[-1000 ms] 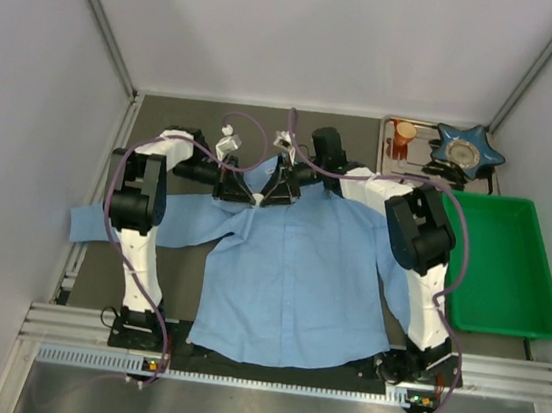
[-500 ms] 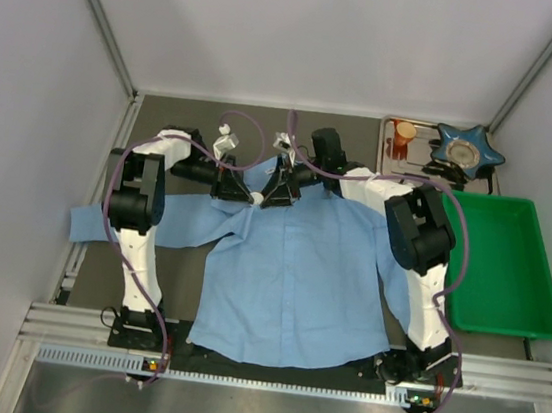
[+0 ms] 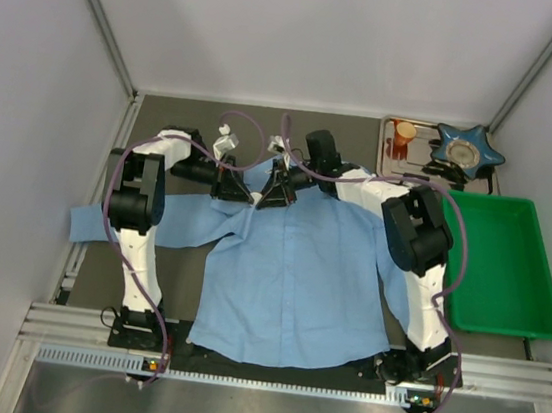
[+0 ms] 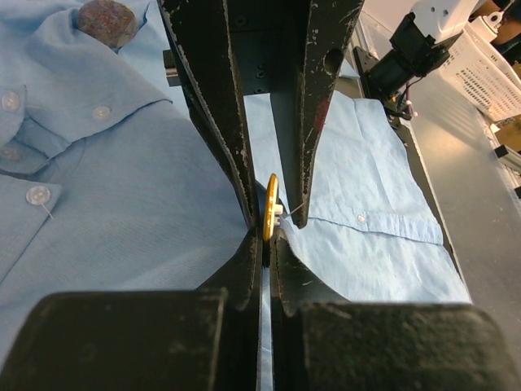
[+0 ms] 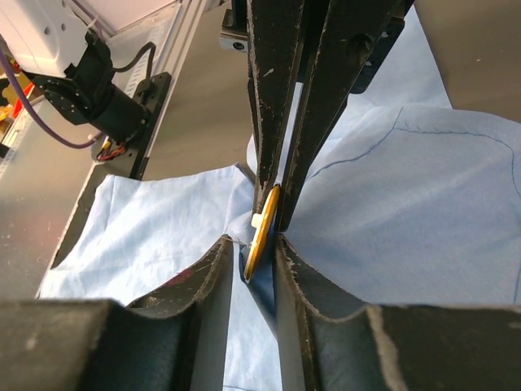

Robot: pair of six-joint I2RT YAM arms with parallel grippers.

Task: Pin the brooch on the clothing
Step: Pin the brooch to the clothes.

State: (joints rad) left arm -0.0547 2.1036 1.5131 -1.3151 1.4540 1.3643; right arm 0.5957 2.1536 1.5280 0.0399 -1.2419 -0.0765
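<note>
Gold brooch (image 4: 271,208) stands edge-on at the chest of the clothing (image 3: 293,269), near the middle of the overhead view. You have the left gripper (image 4: 264,241) closed tight on the disc's near edge, in my judgement to steady it against the cloth. The right gripper (image 5: 255,254) straddles the same disc with its fingers a little apart; whether they press on it cannot be told. The clothing lies spread out at centre frame, but at the brooch its cloth is pulled up into folds. Pinning is not yet confirmed.
</note>
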